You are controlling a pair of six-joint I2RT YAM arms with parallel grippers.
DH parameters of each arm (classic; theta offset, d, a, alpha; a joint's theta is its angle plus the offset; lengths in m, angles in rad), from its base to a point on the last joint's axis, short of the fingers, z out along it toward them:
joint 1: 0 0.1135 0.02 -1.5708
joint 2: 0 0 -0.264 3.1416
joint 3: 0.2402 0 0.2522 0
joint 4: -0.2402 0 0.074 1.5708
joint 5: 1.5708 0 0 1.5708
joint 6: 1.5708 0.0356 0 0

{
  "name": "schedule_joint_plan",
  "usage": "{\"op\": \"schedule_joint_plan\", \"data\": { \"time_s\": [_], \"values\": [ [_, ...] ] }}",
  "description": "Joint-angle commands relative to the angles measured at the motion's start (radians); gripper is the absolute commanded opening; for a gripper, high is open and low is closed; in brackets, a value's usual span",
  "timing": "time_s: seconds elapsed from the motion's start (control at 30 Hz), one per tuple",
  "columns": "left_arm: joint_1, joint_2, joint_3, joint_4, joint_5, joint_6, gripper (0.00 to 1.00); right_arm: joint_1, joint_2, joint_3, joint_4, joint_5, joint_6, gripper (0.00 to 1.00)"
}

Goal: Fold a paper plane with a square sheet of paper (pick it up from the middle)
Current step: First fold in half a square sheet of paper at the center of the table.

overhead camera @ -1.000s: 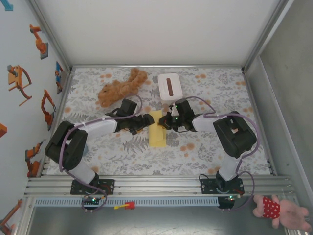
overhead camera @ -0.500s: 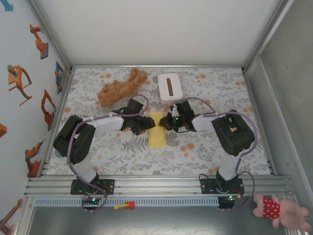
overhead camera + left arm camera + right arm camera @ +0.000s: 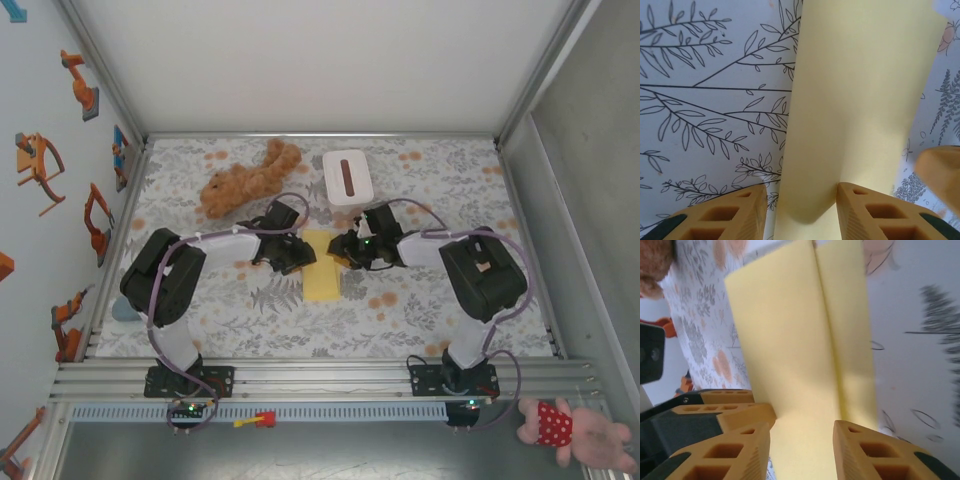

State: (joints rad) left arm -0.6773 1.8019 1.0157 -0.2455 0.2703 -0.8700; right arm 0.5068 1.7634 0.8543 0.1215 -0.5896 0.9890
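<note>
A floral-patterned table lies under me, closed in by pale walls, and the white box with its brown slot stands at the far middle of it. To the left of the box sprawls a brown plush toy.

Just on the near side of the box lies the sheet of paper. It is pale yellow and folded into a long narrow strip that runs straight away from the box towards my bases. Its far end is close to the box but apart from it.

Both my arms reach in to that far end of the strip. My left gripper comes at it from the left of the box line. My right gripper comes from the right, and the two nearly meet over the paper.

From my left wrist, my orange fingers stand apart with the rounded folded end of the paper between them. One pad touches the paper's edge, and the other is parted from it by a thin strip of patterned table. They straddle it without pinching it.

From my right wrist, my fingers are likewise spread, with the yellow strip passing through the gap. A lengthwise seam shows on the paper there, where one layer's edge lies over the other. The paper rests on the table.
</note>
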Motion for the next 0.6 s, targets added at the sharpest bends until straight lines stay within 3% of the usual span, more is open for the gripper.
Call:
{"op": "schedule_joint_plan", "data": {
  "time_s": [0.0,0.17,0.33,0.57],
  "values": [
    [-0.020,0.039,0.035,-0.089,-0.041,0.053,0.41,-0.015,-0.107,0.002,-0.161,0.157,-0.115,0.40],
    [-0.062,0.083,0.092,-0.185,-0.118,0.121,0.41,-0.025,-0.165,0.013,-0.250,0.248,-0.189,0.40],
    [-0.087,0.128,0.124,-0.262,-0.193,0.147,0.42,-0.026,-0.161,0.019,-0.283,0.257,-0.232,0.40],
    [-0.098,0.174,0.151,-0.287,-0.213,0.137,0.46,-0.030,-0.162,0.005,-0.266,0.239,-0.242,0.39]
  ]
}}
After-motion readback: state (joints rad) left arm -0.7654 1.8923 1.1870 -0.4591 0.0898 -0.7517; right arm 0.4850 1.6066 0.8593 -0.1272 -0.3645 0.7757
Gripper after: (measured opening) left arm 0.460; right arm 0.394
